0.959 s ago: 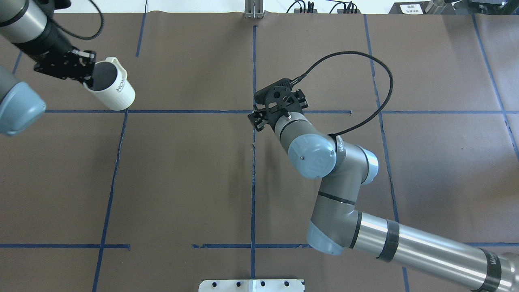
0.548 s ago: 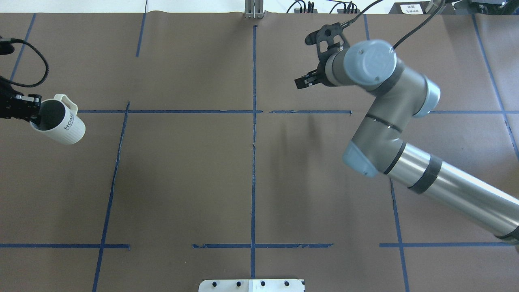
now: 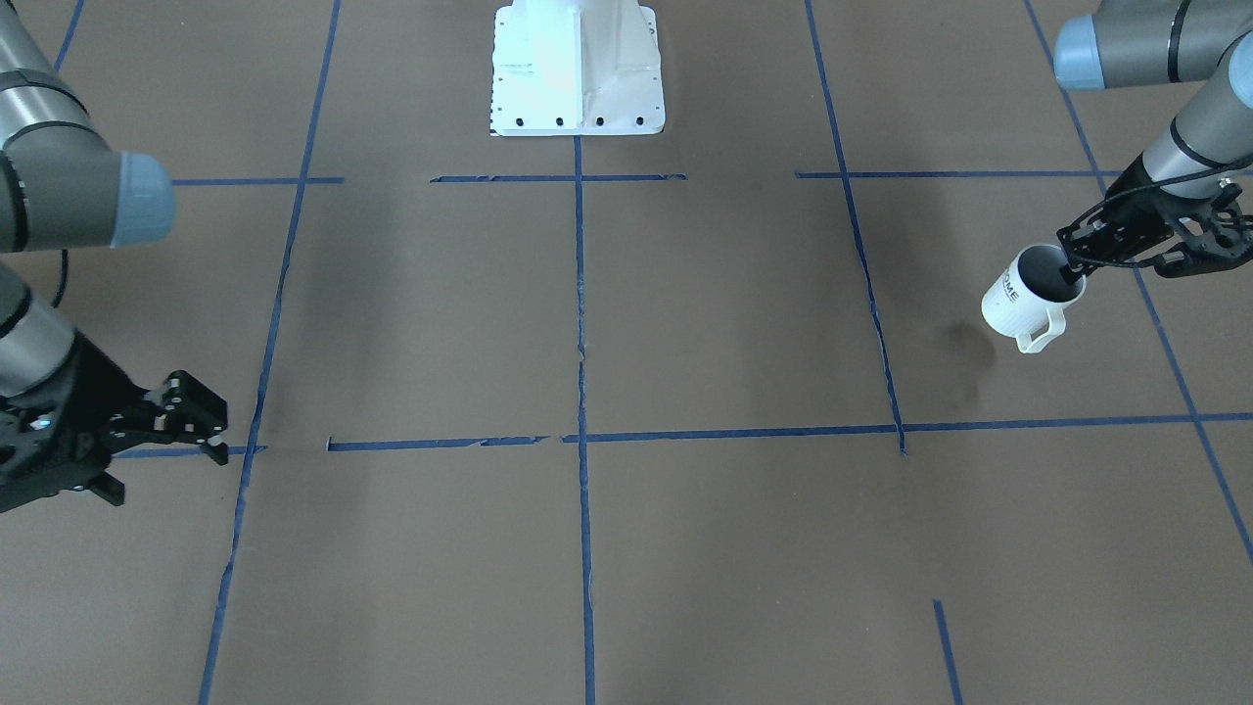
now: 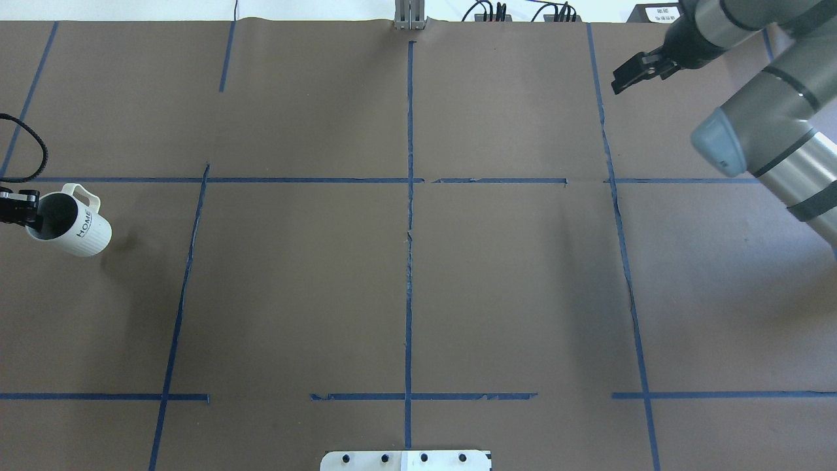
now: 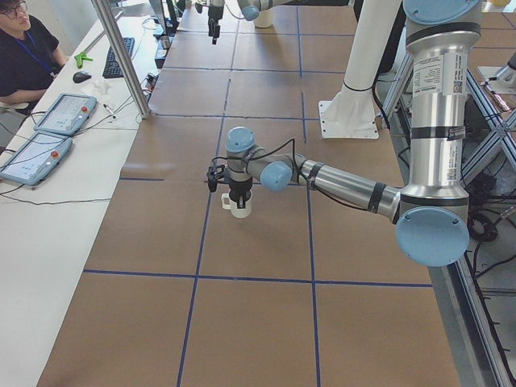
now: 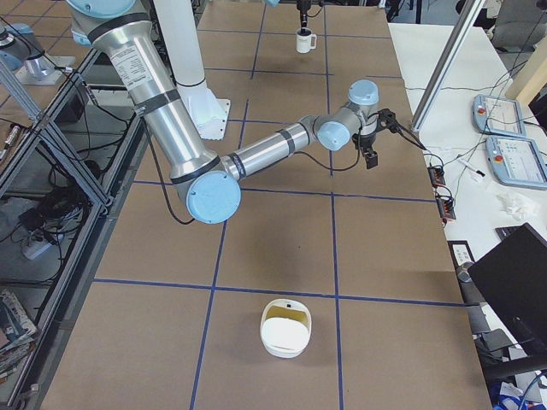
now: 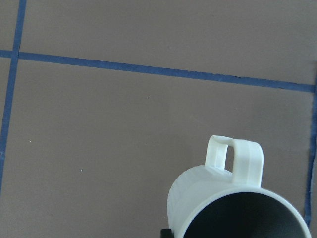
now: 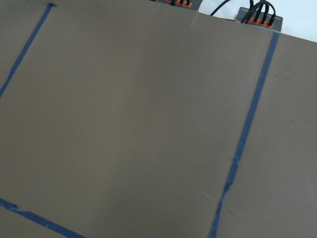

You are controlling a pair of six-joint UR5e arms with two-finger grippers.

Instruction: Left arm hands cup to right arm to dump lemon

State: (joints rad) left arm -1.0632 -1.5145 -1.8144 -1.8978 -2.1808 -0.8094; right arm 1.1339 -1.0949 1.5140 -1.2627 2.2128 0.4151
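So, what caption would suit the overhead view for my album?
Left tool holds a white HOME cup by its rim at far left; right tool waits empty at far right.

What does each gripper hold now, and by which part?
The left gripper holds the cup by its rim, one finger inside, away from the handle. The right gripper holds nothing.

White ribbed cup (image 4: 84,233), dark HOME lettering, grey inside. Brown table (image 4: 294,281), blue tape lines (image 4: 409,275) in grid.
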